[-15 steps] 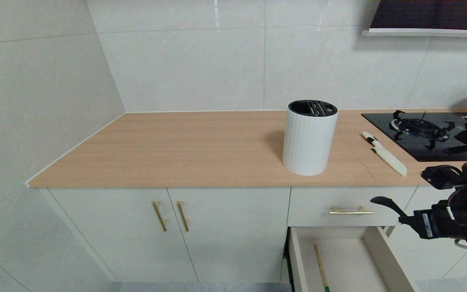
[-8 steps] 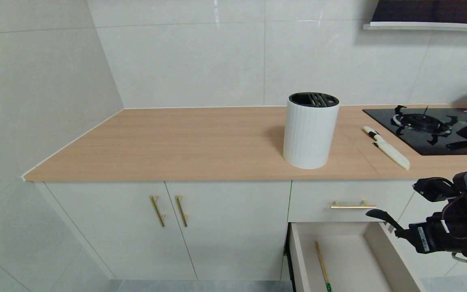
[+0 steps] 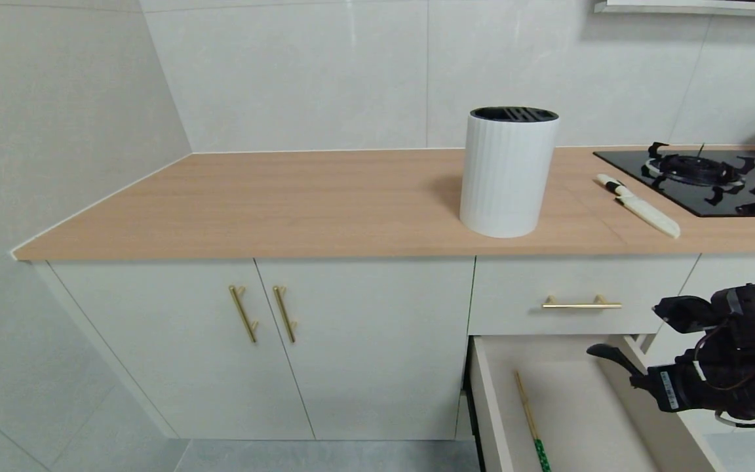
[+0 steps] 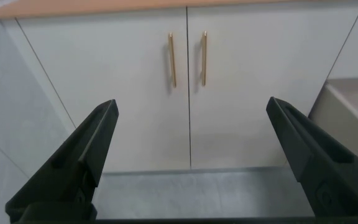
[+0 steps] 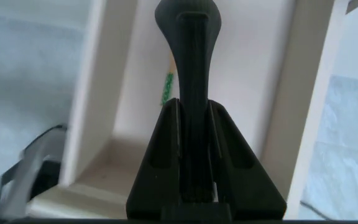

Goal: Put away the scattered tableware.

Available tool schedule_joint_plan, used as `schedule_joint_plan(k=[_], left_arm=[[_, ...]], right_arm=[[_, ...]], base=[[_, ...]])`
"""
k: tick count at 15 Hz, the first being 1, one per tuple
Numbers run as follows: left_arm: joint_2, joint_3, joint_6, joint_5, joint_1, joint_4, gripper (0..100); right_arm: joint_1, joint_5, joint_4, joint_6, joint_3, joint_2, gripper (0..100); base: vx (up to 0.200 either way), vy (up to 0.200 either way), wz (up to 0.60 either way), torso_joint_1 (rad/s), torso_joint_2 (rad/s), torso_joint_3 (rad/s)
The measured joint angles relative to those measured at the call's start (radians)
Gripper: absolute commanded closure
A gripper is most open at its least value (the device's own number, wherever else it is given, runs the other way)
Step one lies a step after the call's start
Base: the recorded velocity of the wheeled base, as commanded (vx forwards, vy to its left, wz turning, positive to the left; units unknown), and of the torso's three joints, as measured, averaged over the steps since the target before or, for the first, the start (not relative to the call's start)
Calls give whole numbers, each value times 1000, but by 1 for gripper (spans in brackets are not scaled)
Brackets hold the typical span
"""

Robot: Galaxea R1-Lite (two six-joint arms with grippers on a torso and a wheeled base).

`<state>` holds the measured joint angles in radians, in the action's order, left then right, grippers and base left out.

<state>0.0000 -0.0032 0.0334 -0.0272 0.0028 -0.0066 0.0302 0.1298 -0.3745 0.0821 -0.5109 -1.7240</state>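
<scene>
1. My left claw (image 4: 191, 109) is spread wide open and faces two cupboard doors (image 4: 135, 93) below the bench.
2. My right claw (image 3: 605, 353) has its fingers closed on a black spoon and hangs over an open drawer (image 3: 485, 393).
3. A chopstick (image 3: 529, 419) lies inside that drawer.
4. A knife (image 3: 639, 207) lies flat on the bench (image 3: 286, 203), between a white ribbed holder (image 3: 507, 177) and the hob (image 3: 698, 180).

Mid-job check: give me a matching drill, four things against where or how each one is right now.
Things
1. knife
2. chopstick
3. white holder
4. left hand

Places or states
A. standing upright on the countertop
B. open, facing the cabinet doors
C. lying flat on the countertop near the stove
D. lying in the open drawer

Pairs: 1-C, 2-D, 3-A, 4-B
</scene>
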Motion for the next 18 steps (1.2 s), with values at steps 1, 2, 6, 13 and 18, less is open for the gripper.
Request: schedule_joint_plan(k=[1, 2, 6, 13, 18], left_arm=[[0, 0, 0, 0, 0, 0, 0], [0, 0, 1, 0, 0, 0, 0], [0, 0, 0, 0, 0, 0, 0], [0, 0, 0, 0, 0, 0, 0], [0, 0, 0, 0, 0, -1, 0]], right_arm=[[1, -8, -18, 0, 5, -19, 100], [3, -10, -27, 0, 10, -39, 100], [8, -11, -36, -1, 13, -91, 100], [8, -35, -143, -1, 32, -170, 100], [19, -40, -144, -12, 31, -191, 100]], base=[[0, 0, 0, -149, 481, 330], [0, 0, 0, -139, 461, 330], [0, 0, 0, -115, 456, 333], [0, 0, 0, -53, 377, 324], [0, 0, 0, 0, 19, 19]])
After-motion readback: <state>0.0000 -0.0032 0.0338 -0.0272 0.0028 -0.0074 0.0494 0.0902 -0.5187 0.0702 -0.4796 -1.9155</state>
